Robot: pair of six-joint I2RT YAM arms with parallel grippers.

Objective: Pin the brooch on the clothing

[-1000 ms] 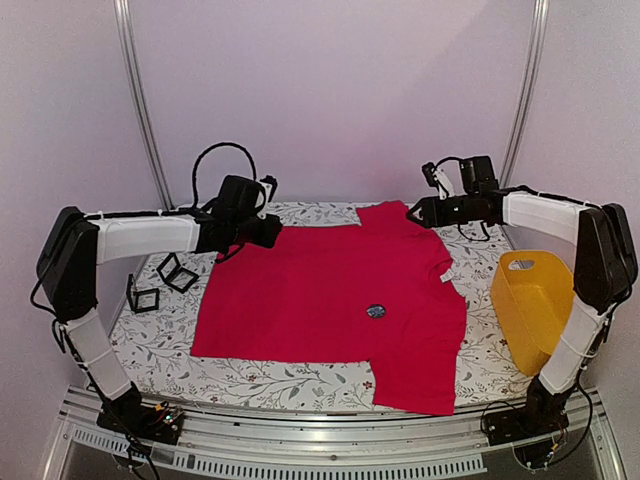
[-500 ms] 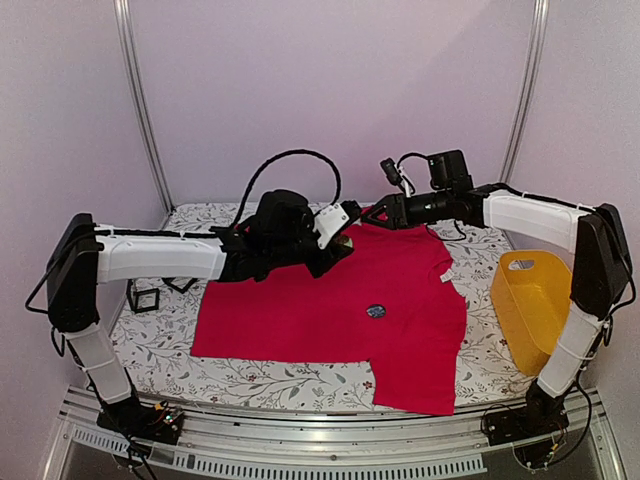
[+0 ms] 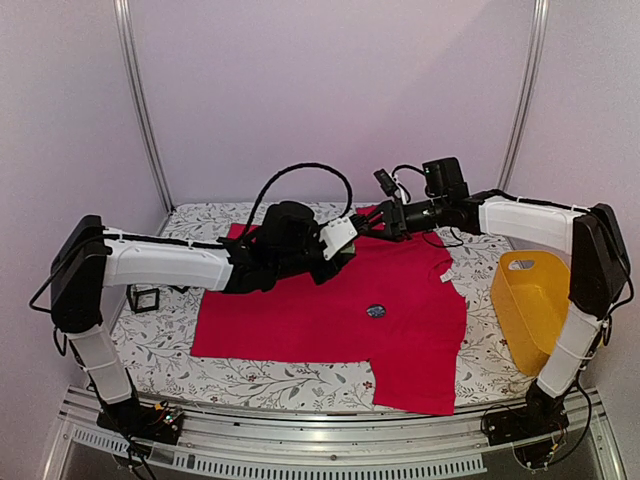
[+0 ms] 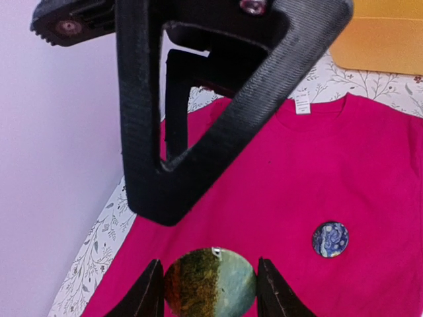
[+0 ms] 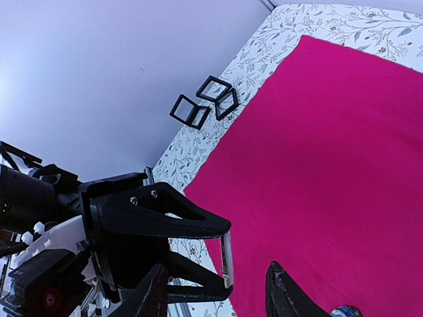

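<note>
While the left claw (image 4: 210, 290) is gripping a round brooch (image 4: 210, 281) over the red T-shirt (image 3: 300, 300), the right claw (image 5: 218, 297) is hovering open and empty beside it. Pinning isn't happening yet; another blue brooch (image 3: 376, 311) is lying on the shirt.

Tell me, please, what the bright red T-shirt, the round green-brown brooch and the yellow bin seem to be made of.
Bright red T-shirt: soft cloth, seemingly cotton, matte; it lies limp and flat.
Round green-brown brooch: likely a metal or plastic badge with a smooth printed face.
Yellow bin: probably moulded plastic, with smooth rigid walls.
</note>
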